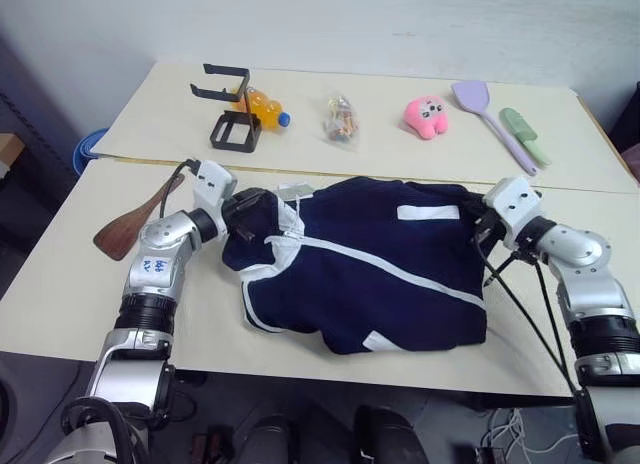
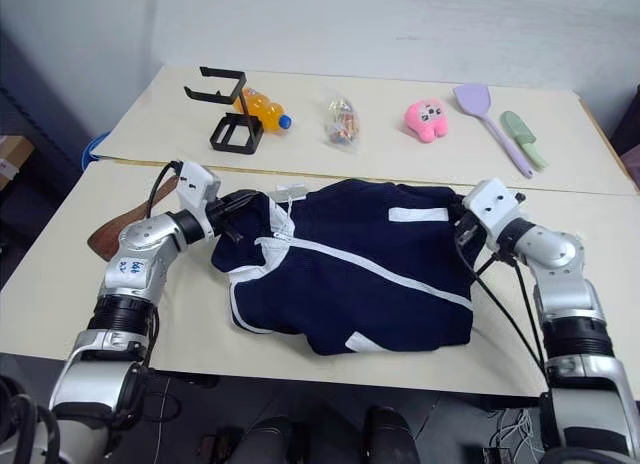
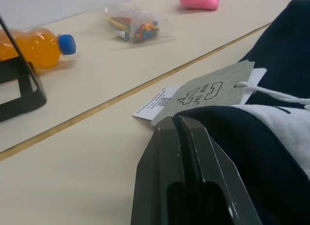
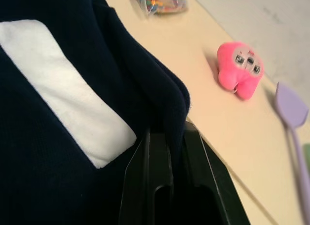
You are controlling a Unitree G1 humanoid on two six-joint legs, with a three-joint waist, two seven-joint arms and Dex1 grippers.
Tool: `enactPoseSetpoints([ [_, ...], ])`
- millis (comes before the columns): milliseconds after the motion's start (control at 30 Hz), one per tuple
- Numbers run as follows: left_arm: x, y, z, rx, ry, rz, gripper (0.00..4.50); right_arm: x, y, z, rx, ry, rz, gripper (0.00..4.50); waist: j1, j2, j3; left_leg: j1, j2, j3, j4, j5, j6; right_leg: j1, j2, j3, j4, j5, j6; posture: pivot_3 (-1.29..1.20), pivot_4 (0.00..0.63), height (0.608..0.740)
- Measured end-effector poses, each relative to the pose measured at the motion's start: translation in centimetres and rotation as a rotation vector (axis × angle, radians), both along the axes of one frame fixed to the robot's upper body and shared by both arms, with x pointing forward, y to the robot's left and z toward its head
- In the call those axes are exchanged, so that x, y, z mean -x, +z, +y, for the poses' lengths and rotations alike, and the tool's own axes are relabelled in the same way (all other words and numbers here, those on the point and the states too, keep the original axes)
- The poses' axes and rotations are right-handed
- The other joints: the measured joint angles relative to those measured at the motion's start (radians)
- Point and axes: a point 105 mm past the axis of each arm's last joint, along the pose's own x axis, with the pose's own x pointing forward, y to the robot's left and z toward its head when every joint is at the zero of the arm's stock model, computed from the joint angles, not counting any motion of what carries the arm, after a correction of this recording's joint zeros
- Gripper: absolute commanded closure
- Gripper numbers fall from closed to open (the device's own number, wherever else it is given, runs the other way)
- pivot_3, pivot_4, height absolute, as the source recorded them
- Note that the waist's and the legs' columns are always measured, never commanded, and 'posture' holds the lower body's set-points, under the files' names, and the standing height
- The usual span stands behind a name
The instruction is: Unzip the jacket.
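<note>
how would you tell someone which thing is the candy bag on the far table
Look at the far table, the one behind the jacket. Along it sit an orange bottle in a black stand, then the candy bag, then a pink plush toy. The bag is the small clear crinkly packet with multicoloured bits inside, midway between bottle and plush.

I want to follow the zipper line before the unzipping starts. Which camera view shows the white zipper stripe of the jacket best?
The left eye view: the zipper stripe runs whole across the jacket, collar end to hem. The right eye view shows the same. The left wrist view catches the collar and paper tag; the right wrist view a white patch, no stripe.
</note>
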Motion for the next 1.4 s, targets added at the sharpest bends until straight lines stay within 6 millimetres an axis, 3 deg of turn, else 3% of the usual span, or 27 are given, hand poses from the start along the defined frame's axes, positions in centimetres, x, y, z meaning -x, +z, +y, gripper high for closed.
enactPoseSetpoints([
  [33, 0.1, -0.2, 0.1, -0.005, -0.004, 0.011, 4.50, 0.1, -0.4, -0.2, -0.023, -0.005, 0.025, 3.76, -0.001, 0.000, 0.000, 0.000, 0.000, 0.000, 0.000, 0.000, 0.000, 0.000, 0.000, 0.000, 0.000, 0.000, 0.000, 0.00, 0.150, 0.740],
  [167, 0.6, -1.7, 1.8, -0.026, 0.018, 0.100, 3.40, 1.1, -0.4, -1.4, -0.058, -0.021, 0.034, 2.27, -0.003, 0.000, 0.000, 0.000, 0.001, 0.000, 0.000, 0.000, 0.000, 0.000, 0.000, 0.000, 0.000, 0.000, 0.000, 0.00, 0.150, 0.740],
  [233, 1.1, -2.3, 3.1, -0.054, 0.039, 0.122, 2.93, 2.1, -0.4, -1.4, -0.070, 0.008, 0.042, 1.75, -0.003, 0.000, 0.000, 0.000, 0.001, 0.000, -0.001, 0.000, 0.000, 0.000, 0.001, 0.000, 0.000, 0.000, 0.000, 0.00, 0.150, 0.740],
  [333, 2.3, -1.7, 5.4, -0.120, 0.010, 0.080, 2.13, 5.7, -0.3, -0.2, -0.113, 0.146, 0.089, 0.88, 0.000, 0.000, 0.000, 0.000, 0.002, -0.001, -0.001, -0.001, -0.001, 0.000, 0.001, 0.000, 0.000, 0.000, -0.001, 0.00, 0.150, 0.740],
  [400, 2.9, -0.6, 6.6, -0.129, -0.010, 0.036, 2.09, 7.9, 0.2, 0.3, -0.165, 0.208, 0.126, 0.16, 0.002, 0.000, 0.000, 0.000, 0.001, 0.000, 0.000, -0.001, -0.001, 0.000, 0.001, 0.000, -0.001, 0.000, -0.001, 0.00, 0.150, 0.740],
  [467, 3.3, 0.4, 7.1, -0.112, -0.043, 0.006, 2.09, 9.9, 1.0, 1.5, -0.203, 0.278, 0.148, 0.07, 0.007, 0.000, 0.000, 0.002, 0.001, -0.001, 0.000, 0.000, -0.001, 0.002, 0.000, 0.000, -0.001, 0.000, -0.001, 0.00, 0.150, 0.740],
  [533, 3.5, 0.9, 6.8, -0.077, -0.087, -0.002, 1.74, 11.7, 1.5, 2.9, -0.229, 0.343, 0.177, 0.00, 0.013, 0.000, 0.000, 0.002, 0.001, -0.001, 0.001, 0.000, -0.001, 0.003, 0.000, 0.000, -0.001, 0.000, 0.000, 0.00, 0.150, 0.740],
  [633, 2.5, 1.4, 5.1, 0.002, -0.129, 0.028, 0.92, 13.5, 1.1, 4.0, -0.268, 0.366, 0.232, 0.00, 0.031, 0.000, 0.000, 0.001, 0.000, -0.003, 0.001, 0.000, 0.000, 0.003, -0.001, -0.001, 0.000, 0.000, 0.000, 0.00, 0.150, 0.740],
  [733, 0.7, 2.0, 2.3, 0.113, -0.159, 0.165, 0.03, 15.0, 0.8, 5.7, -0.307, 0.407, 0.274, 0.00, 0.042, -0.001, 0.000, 0.001, -0.002, -0.002, 0.002, 0.000, 0.000, 0.002, 0.000, 0.000, 0.000, 0.000, 0.000, 0.00, 0.150, 0.740],
  [900, -1.2, 1.4, -1.2, 0.211, -0.147, 0.528, 0.03, 15.6, 2.6, 7.1, -0.325, 0.465, 0.218, 0.00, 0.031, -0.003, 0.001, 0.001, -0.002, -0.001, 0.000, 0.000, 0.001, 0.002, 0.001, 0.000, -0.001, 0.001, 0.001, 0.00, 0.150, 0.740],
  [1100, -1.5, -0.5, -2.2, 0.218, -0.066, 0.768, 0.03, 17.2, 4.7, 8.7, -0.353, 0.558, 0.045, 0.00, 0.019, -0.005, 0.002, 0.001, -0.003, 0.001, -0.001, 0.000, 0.000, 0.001, 0.004, 0.001, -0.002, 0.001, 0.001, 0.00, 0.150, 0.740],
  [1300, -1.0, -0.7, -3.4, 0.261, -0.085, 0.873, 0.03, 17.5, 4.6, 8.8, -0.377, 0.536, 0.026, 0.00, 0.027, -0.005, 0.002, 0.001, -0.001, 0.000, 0.000, 0.000, 0.000, 0.001, 0.002, 0.002, -0.002, 0.001, 0.001, 0.00, 0.150, 0.740],
  [1367, -1.0, -0.4, -5.7, 0.547, -0.132, 0.941, 0.22, 17.5, 4.2, 8.5, -0.395, 0.494, 0.023, 0.00, 0.032, -0.005, 0.003, 0.000, -0.001, -0.002, 0.000, 0.000, 0.000, 0.001, 0.000, 0.001, -0.001, 0.001, 0.001, 0.00, 0.150, 0.740],
  [1400, -1.0, -0.4, -6.5, 0.600, -0.145, 0.952, 0.43, 17.5, 4.1, 8.4, -0.399, 0.485, 0.026, 0.00, 0.032, -0.006, 0.003, 0.000, -0.001, -0.002, 0.001, 0.000, 0.000, 0.001, 0.000, 0.000, -0.001, 0.001, 0.001, 0.00, 0.150, 0.740],
])
